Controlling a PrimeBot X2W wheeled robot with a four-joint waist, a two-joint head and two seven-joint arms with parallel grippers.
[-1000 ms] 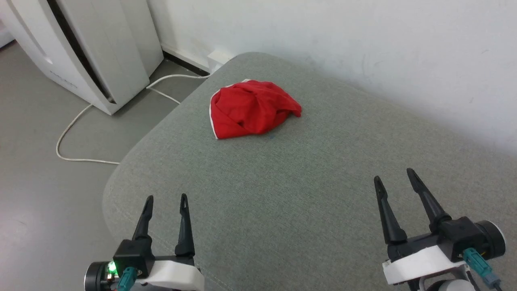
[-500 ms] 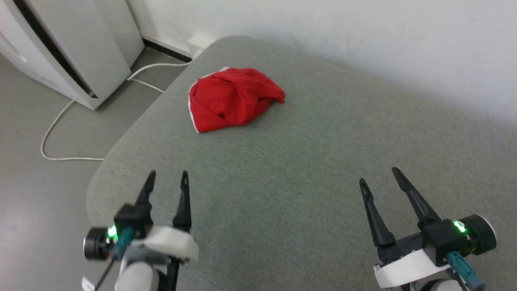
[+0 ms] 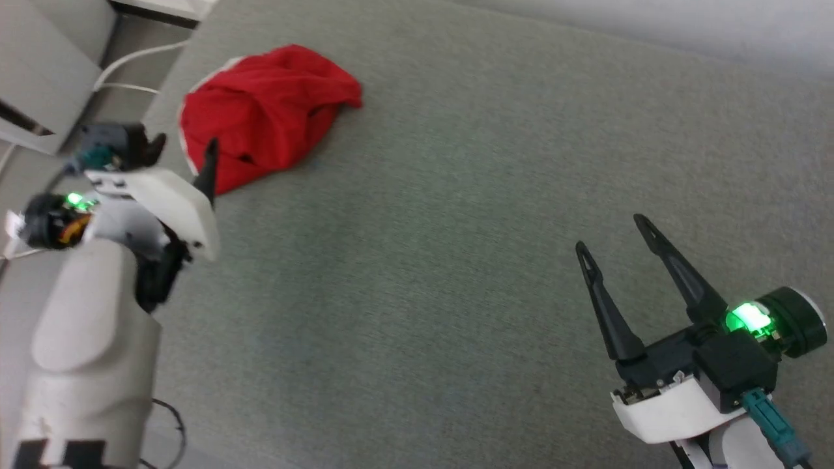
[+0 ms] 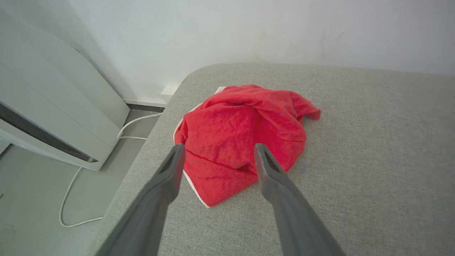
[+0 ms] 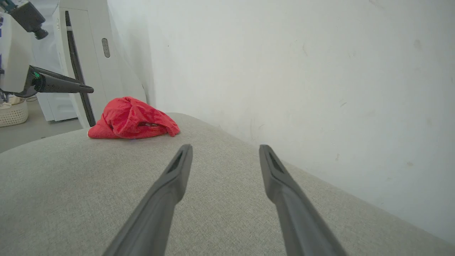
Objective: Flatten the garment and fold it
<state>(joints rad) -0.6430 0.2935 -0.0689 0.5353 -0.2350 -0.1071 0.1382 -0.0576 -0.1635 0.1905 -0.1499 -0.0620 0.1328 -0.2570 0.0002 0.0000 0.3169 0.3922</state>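
The garment is a crumpled red heap with a white trim edge, lying near the far left corner of the grey cushion. My left gripper hovers open just short of its near left edge, touching nothing. In the left wrist view the garment lies between and beyond the spread tips of the left gripper. My right gripper stands open over bare cushion at the lower right, far from the cloth. The right wrist view has the garment far ahead on the left, beyond the right gripper.
A white appliance stands on the floor left of the cushion, with a white cable trailing beside it. A white wall runs along the cushion's far side. A pale basket sits on the floor.
The head camera has tilted down and shifted. My left arm has reached forward to the garment's near edge. The right gripper has shifted a little, and the garment lies as before.
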